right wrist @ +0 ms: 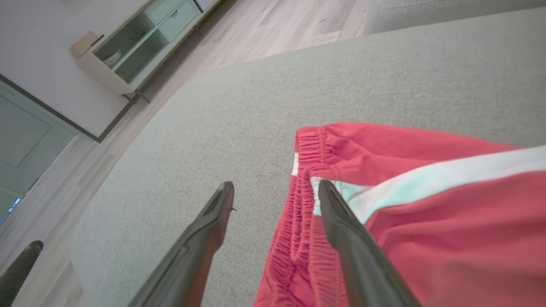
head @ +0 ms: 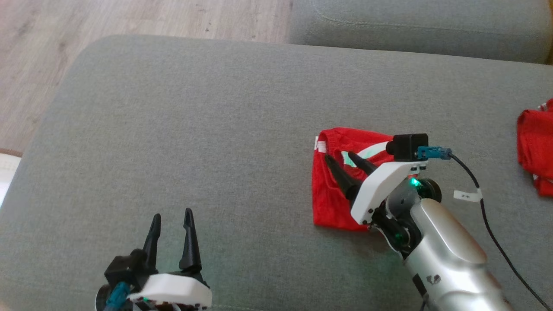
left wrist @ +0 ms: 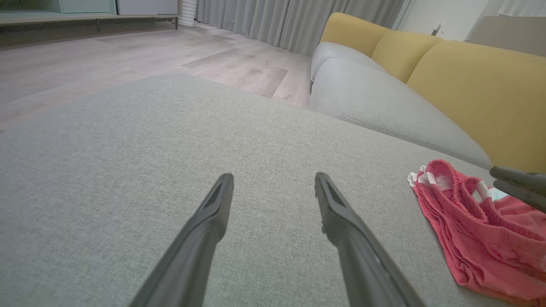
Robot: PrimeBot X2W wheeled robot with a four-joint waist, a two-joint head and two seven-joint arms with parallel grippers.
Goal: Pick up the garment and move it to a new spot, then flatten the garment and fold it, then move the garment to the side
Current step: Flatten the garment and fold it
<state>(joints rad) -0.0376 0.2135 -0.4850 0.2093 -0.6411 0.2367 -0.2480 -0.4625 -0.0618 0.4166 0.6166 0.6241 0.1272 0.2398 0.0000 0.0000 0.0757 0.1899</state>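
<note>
Head view: red garment (head: pixel 332 198) with a pale stripe and a gathered waistband lies folded into a compact shape on the grey ottoman (head: pixel 216 129).
Right tool (head: pixel 339 155): over the garment's waistband end, fingers apart and clamped on nothing; in the right wrist view one finger is over the red fabric and the other over bare grey beside the garment. Whether either touches the cloth I cannot tell.
Left tool (head: pixel 172 213): well apart from the garment, to its left, fingers spread over bare ottoman.
Red cloth (head: pixel 535 147): a second piece, well to the garment's right.
Sofa (left wrist: pixel 469 76): yellow-backed, beyond the garment.
Floor (head: pixel 129 17): pale wood, far left of the garment.
</note>
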